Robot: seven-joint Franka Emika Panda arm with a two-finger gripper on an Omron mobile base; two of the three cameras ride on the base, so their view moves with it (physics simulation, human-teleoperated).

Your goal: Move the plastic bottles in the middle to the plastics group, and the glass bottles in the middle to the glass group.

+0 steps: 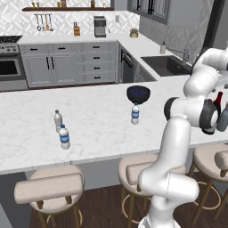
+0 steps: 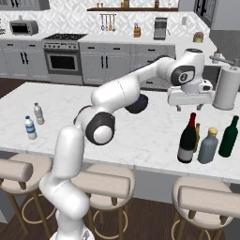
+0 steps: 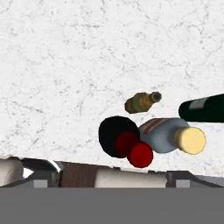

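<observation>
1. The gripper (image 2: 190, 107) hangs above the marble counter (image 2: 140, 136), just over and slightly behind the wine bottle (image 2: 188, 139); its short fingers point down with a gap between them and nothing in it, so it reads as open and empty.
2. Taking the wine bottle as landmark: the squat grey-blue bottle (image 2: 207, 146) stands just beside it on the right, nearly touching; a slim brown bottle (image 2: 197, 136) stands close behind, between the 2; a green bottle (image 2: 229, 137) stands further right.
3. In the hand view the red top of the wine bottle sits low and a little right of centre, so the hand looks roughly lined up over this cluster.
4. The small water bottle (image 1: 135, 113) stands well to the left of the wine bottle, alone, just in front of the dark blue bowl (image 1: 138, 93); it appears not yet sorted.
5. The 2 water bottles (image 1: 62, 130) of the plastics group stand far further left, near the counter's front edge; that is probably its destination.
</observation>
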